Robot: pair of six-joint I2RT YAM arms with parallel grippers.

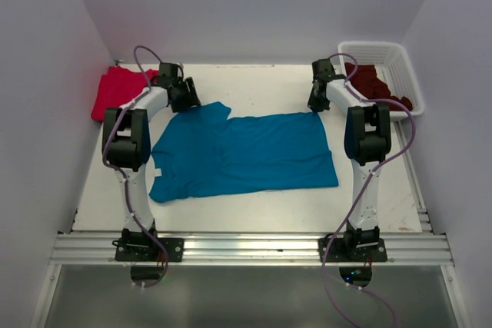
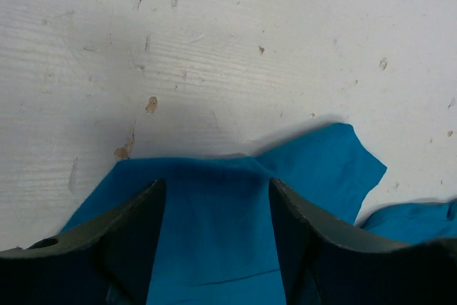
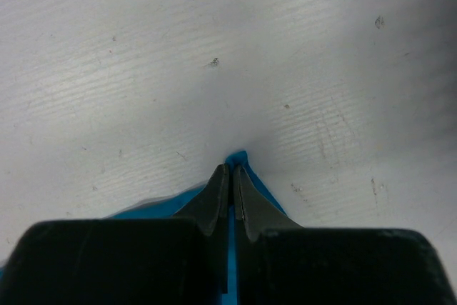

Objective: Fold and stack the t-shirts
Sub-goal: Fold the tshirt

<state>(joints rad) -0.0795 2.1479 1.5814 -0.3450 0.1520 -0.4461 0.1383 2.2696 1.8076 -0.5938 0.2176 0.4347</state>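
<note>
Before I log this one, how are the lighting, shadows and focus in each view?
Top external: even, soft light, no glare, teal t-shirt sharp. Left wrist: table grain crisp, a soft shadow beyond the cloth, the dark open jaws blurred up close. Right wrist: closed jaws underexposed and soft, a shadow pooled at their tip, upper right dimmer.

A robotics lab test cell: the left arm (image 1: 127, 140) and right arm (image 1: 367, 136), both white and black, stand bolted to an aluminium rail (image 1: 254, 247) at the near edge of a scuffed white tabletop (image 1: 254, 205). Plain pale walls (image 1: 254, 5) box it in on 3 sides, and purple cables (image 1: 324, 263) loop along the 2 machines.
</note>
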